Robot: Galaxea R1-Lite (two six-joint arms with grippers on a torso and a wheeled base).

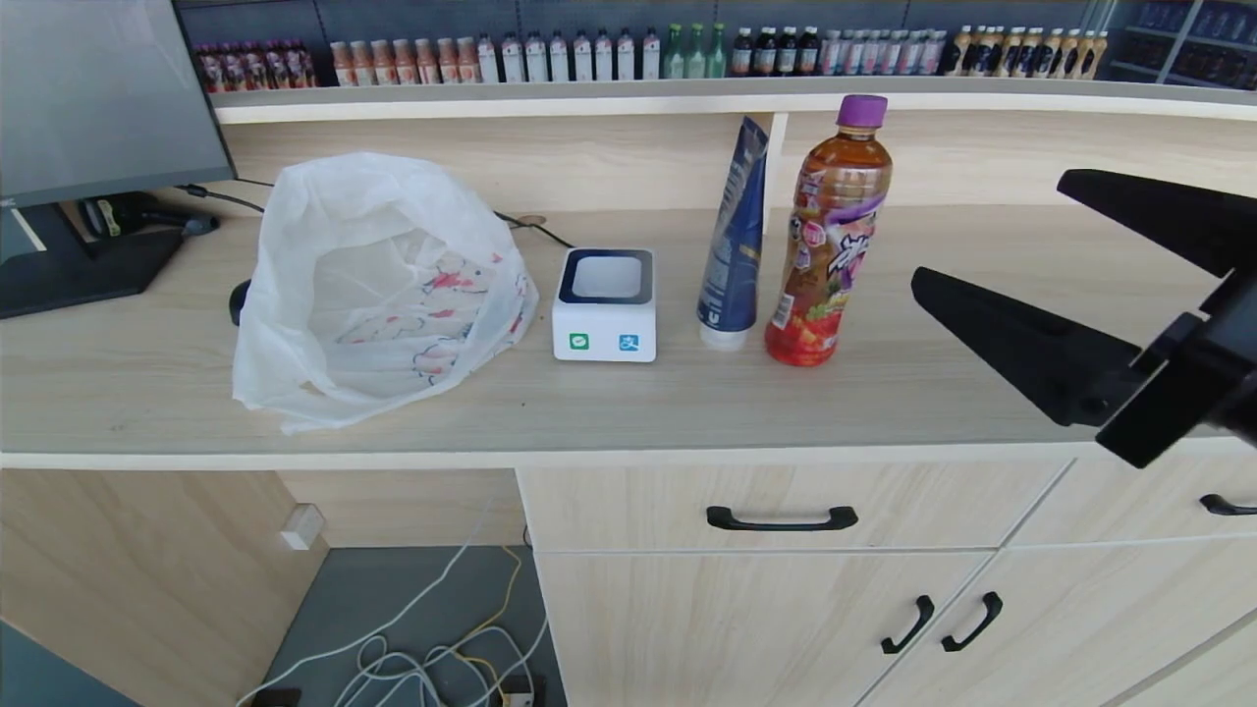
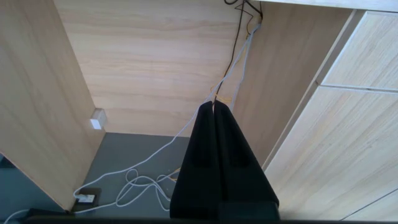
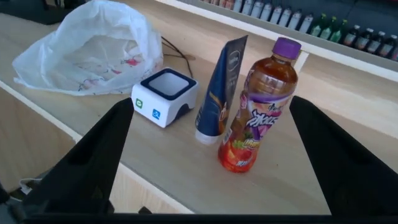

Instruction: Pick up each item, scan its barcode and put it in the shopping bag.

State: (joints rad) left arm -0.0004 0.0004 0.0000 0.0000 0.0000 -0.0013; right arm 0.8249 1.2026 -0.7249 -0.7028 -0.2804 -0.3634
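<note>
1. Wide open over bare counter between right gripper and bottle.
2. Tight on bottle's other side: blue tube just beside it, white scanner box near.
3. Walled off close behind tube by wooden back panel.

We count one bag, one scanner, one tube and one bottle on the counter. We see one monitor and four handles. The shelf bottles behind are too many and too small to count.
</note>
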